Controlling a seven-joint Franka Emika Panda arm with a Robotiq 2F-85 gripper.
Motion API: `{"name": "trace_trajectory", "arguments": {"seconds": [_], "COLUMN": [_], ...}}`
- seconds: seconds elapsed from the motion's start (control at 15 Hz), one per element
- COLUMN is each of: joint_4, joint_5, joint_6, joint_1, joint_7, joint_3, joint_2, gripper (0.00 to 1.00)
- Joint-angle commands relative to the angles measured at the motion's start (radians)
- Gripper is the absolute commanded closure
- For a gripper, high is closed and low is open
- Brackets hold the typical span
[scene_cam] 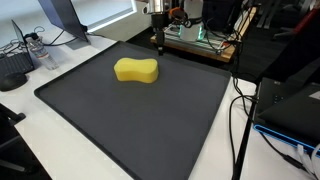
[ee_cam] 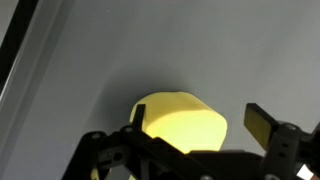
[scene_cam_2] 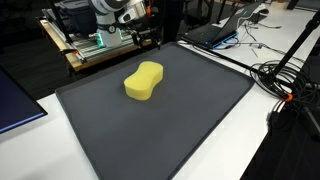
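A yellow peanut-shaped foam sponge lies on a dark grey rubber mat. Beyond the sponge, the black gripper hangs wide open and empty.

— Where's the gripper?
— Low over the far edge of the mat, pointing down at a slight tilt, seen in both exterior views.
— And the arm?
— It rises above the gripper, beyond that same edge of the mat; most of it is cut off by the frame.
— Jaws?
— Spread wide. In the wrist view the two fingers stand well apart, gripping nothing.
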Motion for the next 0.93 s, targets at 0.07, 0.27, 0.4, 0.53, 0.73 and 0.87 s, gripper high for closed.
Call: {"name": "trace_trajectory", "arguments": {"seconds": [0.07,0.27,0.4,0.53,0.73,0.87], "joint_4": [-0.116,-0.167,-0.19,-0.192,-0.167,-0.141], "joint_5": [0.026,0.062,0.11,0.2,0.332,0.417], "joint_6": [-0.228,-0.39,-0.496,-0.532,-0.719,-0.86], "joint_1": [-0.006,0.008,0.031,0.1,0.225,0.31], "joint_7": [0.002,0.003,0.003,0.022,0.02,0.014], "joint_3": [0.013,0.007,-0.004,-0.051,-0.13,-0.182], "joint_2": [-0.278,-0.415,-0.508,-0.509,-0.624,-0.703], "gripper": [0.0,0.0,0.0,0.0,0.0,0.0]}}
